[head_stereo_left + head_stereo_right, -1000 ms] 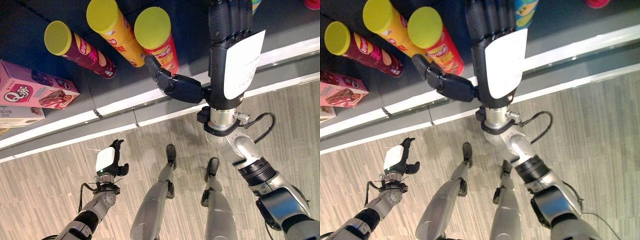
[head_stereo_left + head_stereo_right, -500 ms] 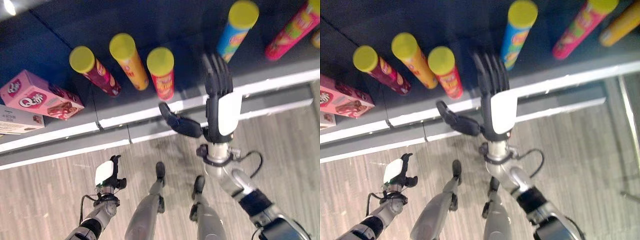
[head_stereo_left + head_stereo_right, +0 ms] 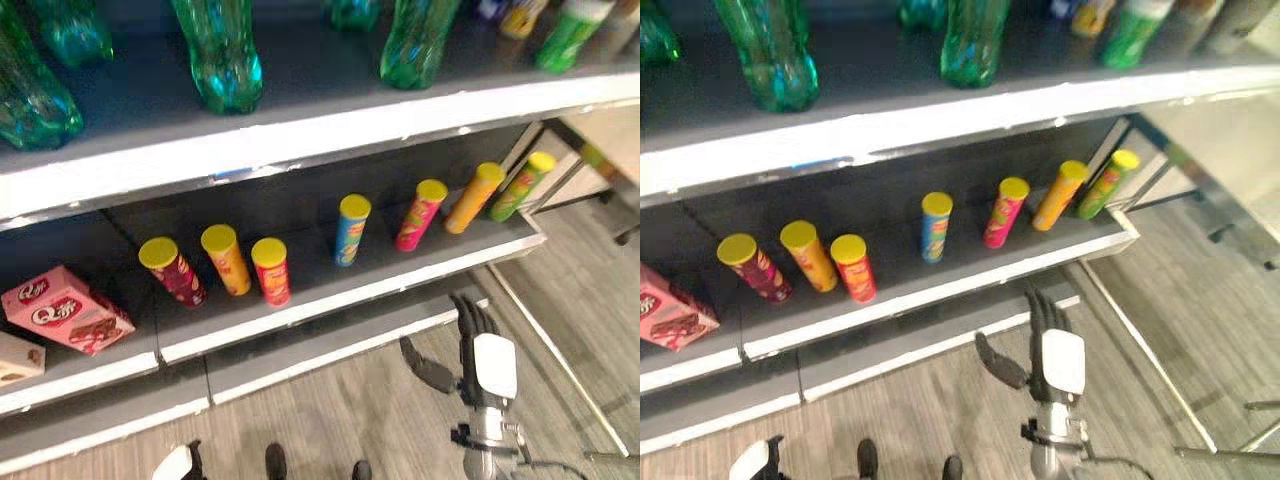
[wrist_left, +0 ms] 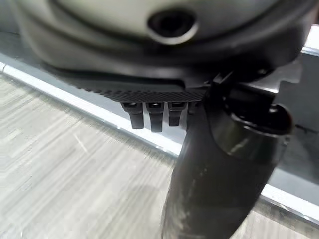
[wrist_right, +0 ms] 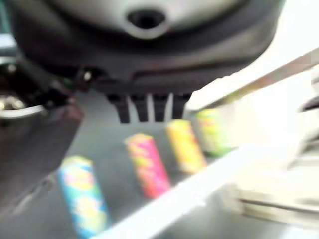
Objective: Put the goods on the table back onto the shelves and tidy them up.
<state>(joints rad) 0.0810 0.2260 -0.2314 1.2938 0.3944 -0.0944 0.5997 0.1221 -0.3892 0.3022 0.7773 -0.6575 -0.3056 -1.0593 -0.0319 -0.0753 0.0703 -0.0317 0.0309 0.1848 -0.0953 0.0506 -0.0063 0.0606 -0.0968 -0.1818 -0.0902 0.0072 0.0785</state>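
Observation:
Several chip cans stand on the lower shelf (image 3: 330,300): a maroon can (image 3: 172,270), a yellow can (image 3: 226,258), a red can (image 3: 271,270), a blue can (image 3: 350,228), a pink can (image 3: 420,213), an orange can (image 3: 473,196) and a green can (image 3: 522,185). My right hand (image 3: 482,352) hangs open over the floor in front of that shelf, fingers straight, thumb out, holding nothing. Its wrist view looks past the fingers (image 5: 144,107) at the blue can (image 5: 82,199) and the pink can (image 5: 147,164). My left hand (image 3: 175,463) is low at the bottom edge, open and holding nothing, its fingers (image 4: 149,114) above the floor.
Green bottles (image 3: 218,55) stand on the upper shelf (image 3: 300,135). A pink box (image 3: 60,310) and a white box (image 3: 15,360) lie at the lower shelf's left end. A metal frame (image 3: 560,360) runs along the floor at the right.
The camera has swung up, and the upper shelf with bottles has come into view. My right hand has drawn back from beside the red can to the floor side of the shelf.

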